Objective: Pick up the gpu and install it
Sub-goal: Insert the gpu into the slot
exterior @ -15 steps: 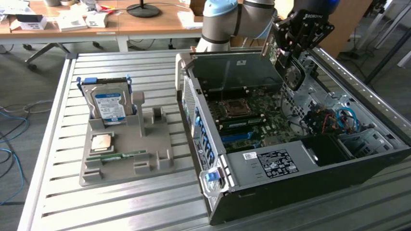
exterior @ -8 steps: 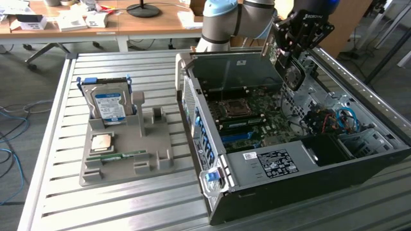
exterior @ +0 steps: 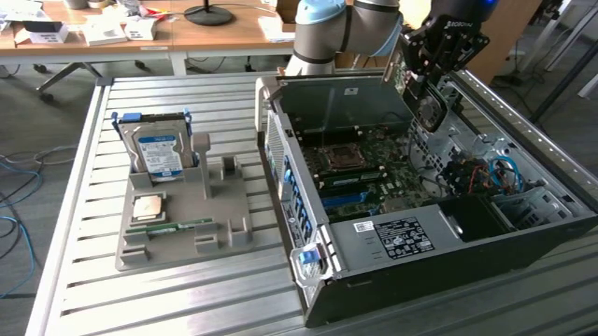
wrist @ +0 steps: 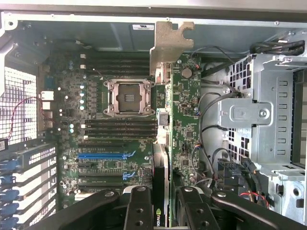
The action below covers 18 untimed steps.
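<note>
Pinches the gpu (exterior: pixel 428 105), a thin dark circuit card with a silvery metal bracket (wrist: pixel 170 43) at one end, between the black fingers (wrist: pixel 139 208) of the gripper (wrist: pixel 165 211), drawn partway in onto the card's two faces. Grips it by the end opposite the bracket, probably so as to keep the bracket and the contact edge free. Holds it hanging lengthwise, bracket end farthest from the fingers, above the open black-and-grey computer case (exterior: pixel 309 210) near the case's far side in the exterior view. Carries it clear of the green motherboard (wrist: pixel 120 143), not touching, and crosswise to the blue expansion slots (wrist: pixel 103 155); so, by the look of it, not yet lined up or seated. Well apart, at the exterior view's left on the slatted metal table (exterior: pixel 84 175): a grey moulded parts tray (exterior: pixel 178 245) with a blue-labelled silver hard drive (exterior: pixel 159 150) upright in its rack and a narrow green memory stick (exterior: pixel 173 227) flat in a shaped recess, likely for repeatable picking.
</note>
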{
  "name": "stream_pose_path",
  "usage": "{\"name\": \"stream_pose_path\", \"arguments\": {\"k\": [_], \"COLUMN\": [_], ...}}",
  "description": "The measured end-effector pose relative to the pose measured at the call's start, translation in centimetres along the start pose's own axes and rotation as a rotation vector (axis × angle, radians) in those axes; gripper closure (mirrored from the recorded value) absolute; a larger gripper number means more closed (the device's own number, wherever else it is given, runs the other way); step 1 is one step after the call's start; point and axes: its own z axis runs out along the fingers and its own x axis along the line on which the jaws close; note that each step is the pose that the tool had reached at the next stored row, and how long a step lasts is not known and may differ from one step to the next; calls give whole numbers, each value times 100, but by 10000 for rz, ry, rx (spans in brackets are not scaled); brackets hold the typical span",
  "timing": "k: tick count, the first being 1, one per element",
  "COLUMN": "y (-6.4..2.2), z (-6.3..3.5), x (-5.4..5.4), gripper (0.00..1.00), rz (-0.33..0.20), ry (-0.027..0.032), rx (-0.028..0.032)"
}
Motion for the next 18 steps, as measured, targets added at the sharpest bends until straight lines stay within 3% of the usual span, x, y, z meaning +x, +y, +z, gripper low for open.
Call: {"name": "stream_pose_path", "arguments": {"k": [11,18], "y": [0,0], "z": [0,0], "x": [0,0], "gripper": [74,74], "rz": [-28,-710], "ry": [1,31], "rx": [0,-15]}}
